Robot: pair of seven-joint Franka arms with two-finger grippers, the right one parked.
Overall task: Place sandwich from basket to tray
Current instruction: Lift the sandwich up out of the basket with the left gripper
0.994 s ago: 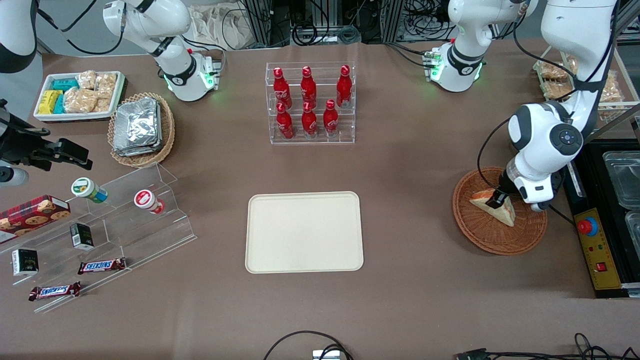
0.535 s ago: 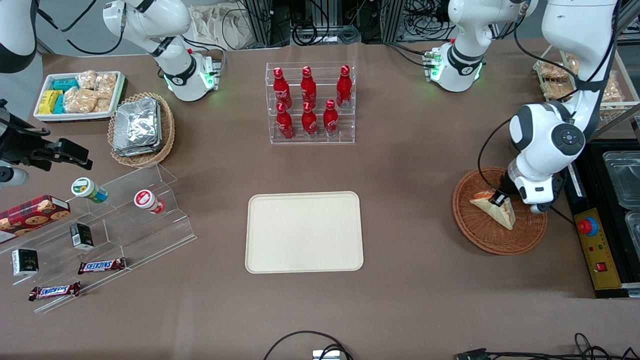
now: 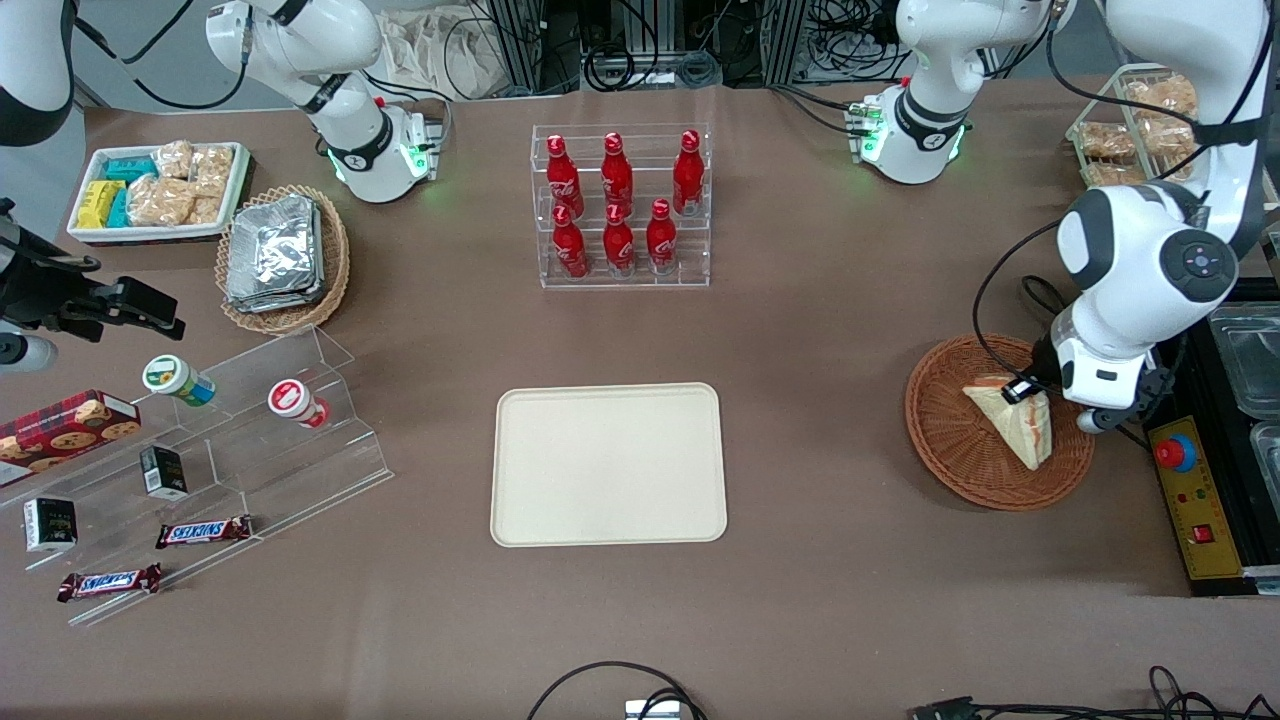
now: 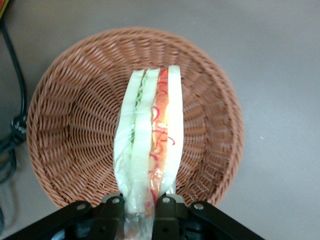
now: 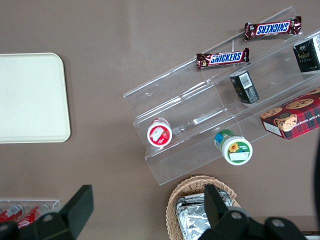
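The sandwich (image 4: 149, 150) is clamped at one end by the gripper (image 4: 141, 210), hanging above the basket (image 4: 65, 125), presumably for carrying to the tray (image 3: 608, 464).

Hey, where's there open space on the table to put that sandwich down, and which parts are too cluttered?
The gripper is shut on the sandwich over the basket. The tray is bare, as is the brown table between tray and basket and nearer the camera than the bottle rack. The parked arm's end is crowded: the acrylic shelf and the foil basket.
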